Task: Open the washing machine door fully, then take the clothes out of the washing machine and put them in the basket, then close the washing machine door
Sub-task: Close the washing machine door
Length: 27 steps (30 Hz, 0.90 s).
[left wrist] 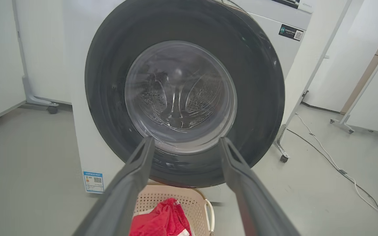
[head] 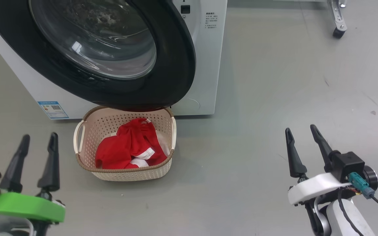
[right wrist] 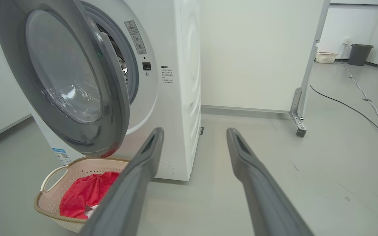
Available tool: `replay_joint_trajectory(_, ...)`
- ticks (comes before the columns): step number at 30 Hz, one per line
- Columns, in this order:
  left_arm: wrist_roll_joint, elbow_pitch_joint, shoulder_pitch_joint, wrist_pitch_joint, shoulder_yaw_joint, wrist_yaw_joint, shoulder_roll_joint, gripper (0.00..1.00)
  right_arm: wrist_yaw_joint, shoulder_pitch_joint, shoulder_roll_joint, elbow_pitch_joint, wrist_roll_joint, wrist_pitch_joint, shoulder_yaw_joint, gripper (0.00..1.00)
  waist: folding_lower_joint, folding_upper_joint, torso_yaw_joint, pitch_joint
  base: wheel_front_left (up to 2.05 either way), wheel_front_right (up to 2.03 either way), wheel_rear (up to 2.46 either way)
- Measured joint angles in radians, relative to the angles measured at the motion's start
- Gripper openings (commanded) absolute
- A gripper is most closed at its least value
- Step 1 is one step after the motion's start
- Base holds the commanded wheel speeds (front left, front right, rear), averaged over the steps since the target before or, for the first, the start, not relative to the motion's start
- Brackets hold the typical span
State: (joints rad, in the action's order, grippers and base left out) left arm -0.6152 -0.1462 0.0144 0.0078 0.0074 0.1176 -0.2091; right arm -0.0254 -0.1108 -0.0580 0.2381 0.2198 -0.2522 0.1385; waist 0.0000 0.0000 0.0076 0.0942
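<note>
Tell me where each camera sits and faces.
Head: up high, looking down at the basket and washing machine door; left pincer and right pincer show.
Left wrist: on the left arm, facing the door's glass; its pincer shows.
Right wrist: on the right arm, viewing the door obliquely; its pincer shows.
All share the basket.

Washing machine door [head: 176, 65] ajar, overhanging the basket [head: 126, 175] at its back rim, narrow gap to drum [right wrist: 121, 62], floor [head: 258, 137] open rightward

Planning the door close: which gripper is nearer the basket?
Left. The left gripper is just left of the basket; the right gripper is far off to its right.
</note>
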Motion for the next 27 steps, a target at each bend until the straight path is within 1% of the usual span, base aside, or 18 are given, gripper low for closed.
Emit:
replay_joint_trajectory(6, 0.121, 0.043, 0.052, -0.045, -0.044, -0.046, -0.002, 1.00, 0.000, 0.036, 0.001, 0.008, -0.001, 0.000, -0.006, 1.00, 0.0000, 0.0000, -0.005, -0.021, 0.00, 0.00, 0.00)
replay_joint_trajectory(13, 0.211, 0.098, 0.107, -0.091, -0.096, -0.092, 0.004, 1.00, 0.000, 0.071, 0.002, 0.012, -0.002, 0.000, -0.011, 1.00, 0.0000, 0.0000, -0.010, -0.048, 0.00, 0.00, 0.00)
replay_joint_trajectory(20, 0.237, 0.133, 0.120, -0.134, -0.124, -0.114, 0.036, 1.00, 0.000, 0.106, 0.002, 0.012, -0.003, 0.000, -0.017, 1.00, 0.0000, 0.0000, -0.007, -0.069, 0.00, 0.00, 0.00)
replay_joint_trajectory(24, 0.248, 0.142, 0.128, -0.143, -0.138, -0.132, 0.040, 1.00, 0.000, 0.116, 0.002, 0.012, -0.008, 0.000, -0.015, 1.00, 0.0000, 0.0000, -0.007, -0.073, 0.00, 0.00, 0.00)
replay_joint_trajectory(27, 0.264, 0.145, 0.128, -0.156, -0.141, -0.135, 0.040, 1.00, 0.000, 0.119, 0.003, 0.012, -0.013, 0.000, -0.015, 1.00, -0.0001, 0.0000, -0.008, -0.073, 0.00, 0.00, 0.00)
